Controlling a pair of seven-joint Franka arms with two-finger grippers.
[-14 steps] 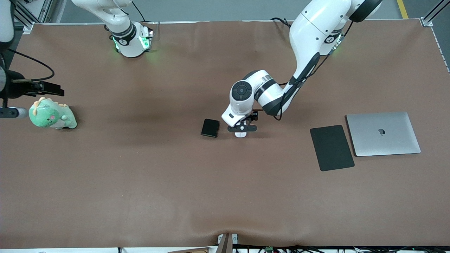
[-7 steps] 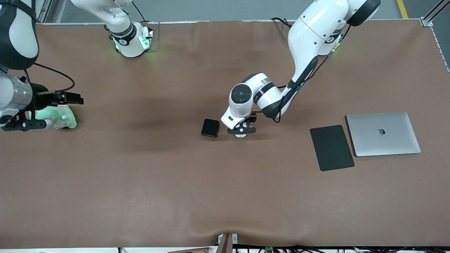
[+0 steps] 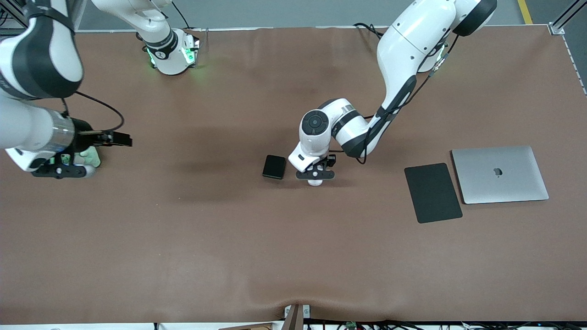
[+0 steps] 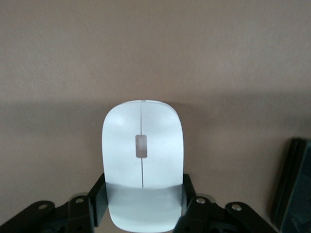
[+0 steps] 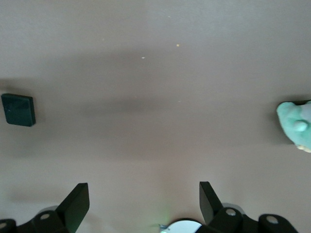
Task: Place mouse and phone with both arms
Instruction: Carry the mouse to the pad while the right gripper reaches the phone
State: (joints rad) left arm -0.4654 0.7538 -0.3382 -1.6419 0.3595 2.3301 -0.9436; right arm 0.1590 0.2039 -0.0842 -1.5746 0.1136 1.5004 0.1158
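Observation:
The white mouse (image 4: 142, 160) sits between the fingers of my left gripper (image 4: 142, 194), which press on both of its sides. In the front view only a white sliver of the mouse (image 3: 314, 182) shows under the left gripper (image 3: 315, 176), at the table's middle. The black phone (image 3: 274, 167) lies flat beside it, toward the right arm's end; its edge shows in the left wrist view (image 4: 291, 184). My right gripper (image 3: 59, 172) is open and empty over the table near the right arm's end. Its wrist view shows wide-spread fingers (image 5: 77, 204) and the distant phone (image 5: 18, 109).
A green plush toy (image 3: 91, 158) lies partly under the right arm; it also shows in the right wrist view (image 5: 296, 127). A flat black mouse pad (image 3: 433, 193) and a silver laptop (image 3: 500, 174) lie side by side toward the left arm's end. Brown cloth covers the table.
The right arm has swung in over the green toy toward the table's middle. The left gripper has shifted slightly toward the front camera with the mouse between its fingers.

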